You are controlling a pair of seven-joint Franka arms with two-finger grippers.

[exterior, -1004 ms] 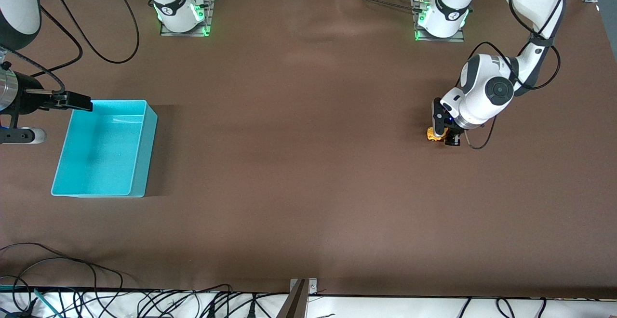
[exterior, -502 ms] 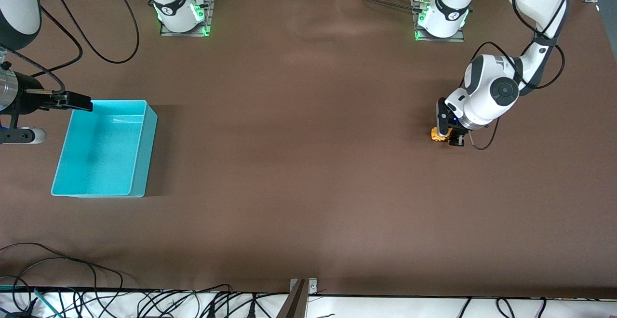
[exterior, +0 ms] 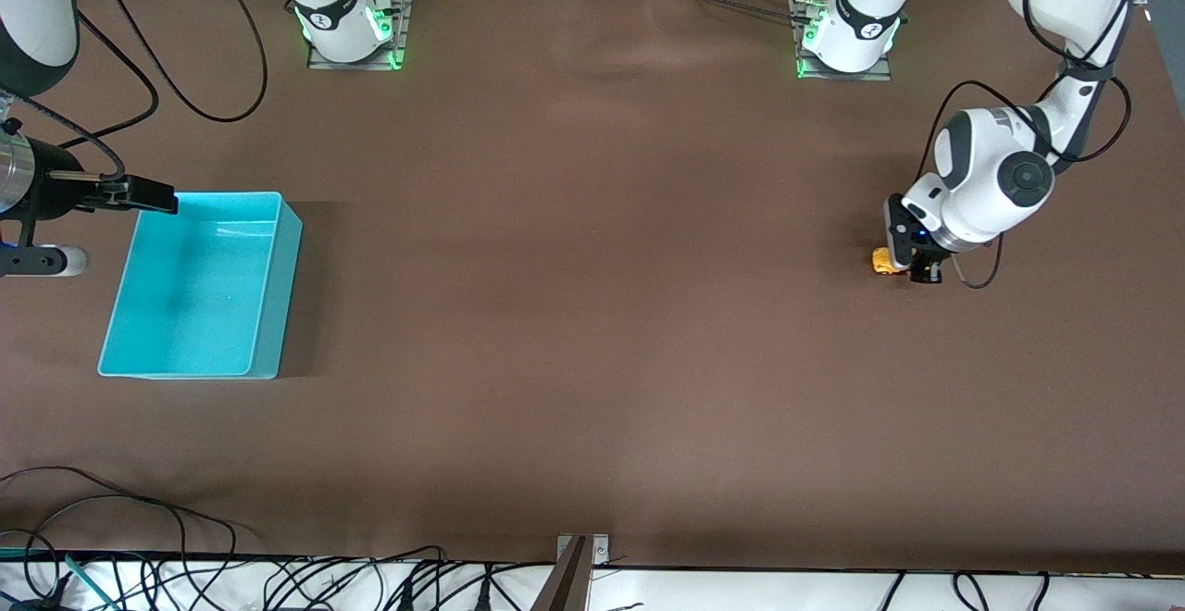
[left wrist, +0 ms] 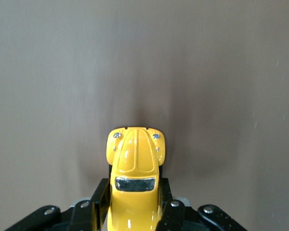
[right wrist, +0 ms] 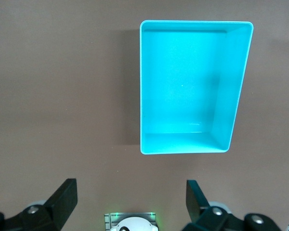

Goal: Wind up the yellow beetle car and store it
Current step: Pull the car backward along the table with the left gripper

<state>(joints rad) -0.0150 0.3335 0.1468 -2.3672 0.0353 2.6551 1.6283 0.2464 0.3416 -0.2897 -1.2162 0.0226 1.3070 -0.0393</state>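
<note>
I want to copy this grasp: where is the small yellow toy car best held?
Across its narrow flanks at the rear half, coming from above. The small yellow toy car is long and rounded; the left hand already pinches it so, shut, bonnet free.

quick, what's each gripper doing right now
Left gripper: shut on the yellow beetle car, low at the table.
Right gripper: open, holding nothing, waiting above the turquoise bin.
</note>
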